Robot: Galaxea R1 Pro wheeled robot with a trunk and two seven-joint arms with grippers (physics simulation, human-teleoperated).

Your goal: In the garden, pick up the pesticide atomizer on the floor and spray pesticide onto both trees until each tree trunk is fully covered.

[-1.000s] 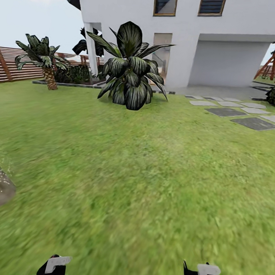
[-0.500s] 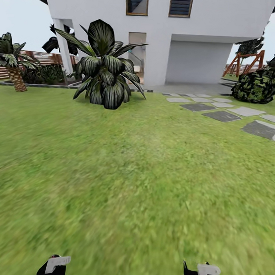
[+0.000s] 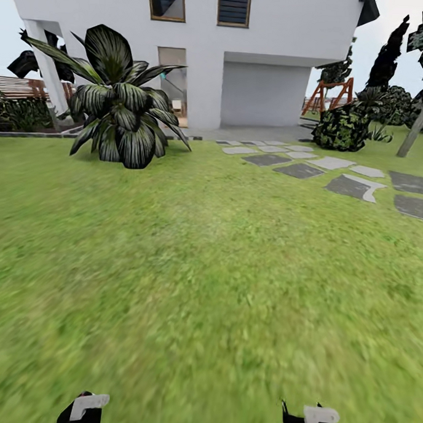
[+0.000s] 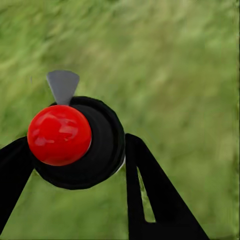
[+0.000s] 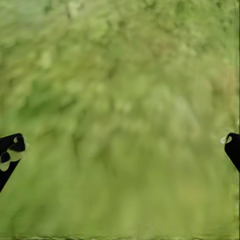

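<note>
Facing a white house (image 3: 275,29) across the lawn (image 3: 209,267), the robot has both arms low at the near edge of the head view, the left end effector (image 3: 83,409) and the right end effector (image 3: 307,420) over bare grass.

Progress: pick-up looks done. In the left wrist view a dark round body (image 4: 95,150) with a glossy red dome (image 4: 59,134) and a pale grey wedge (image 4: 62,85) sits between the two black fingers, one finger against each side. Judged to be the pesticide atomizer seen end-on, the wedge being its spray head; the identification is not certain from this angle. The left end effector is closed partway onto it and carries it clear of the ground.

The right end effector is spread wide, its fingers (image 5: 10,150) at opposite margins of its wrist view, nothing but blurred grass between them.

Remaining: all spraying, as judged. A leaning pale tree trunk (image 3: 415,131) stands at the far right of the head view, beyond the stepping stones (image 3: 354,187), well apart from the robot; probably one of the two targets. The broad-leaved plant (image 3: 117,115) ahead on the left is not a target. Next: approach that trunk, then aim the nozzle.
</note>
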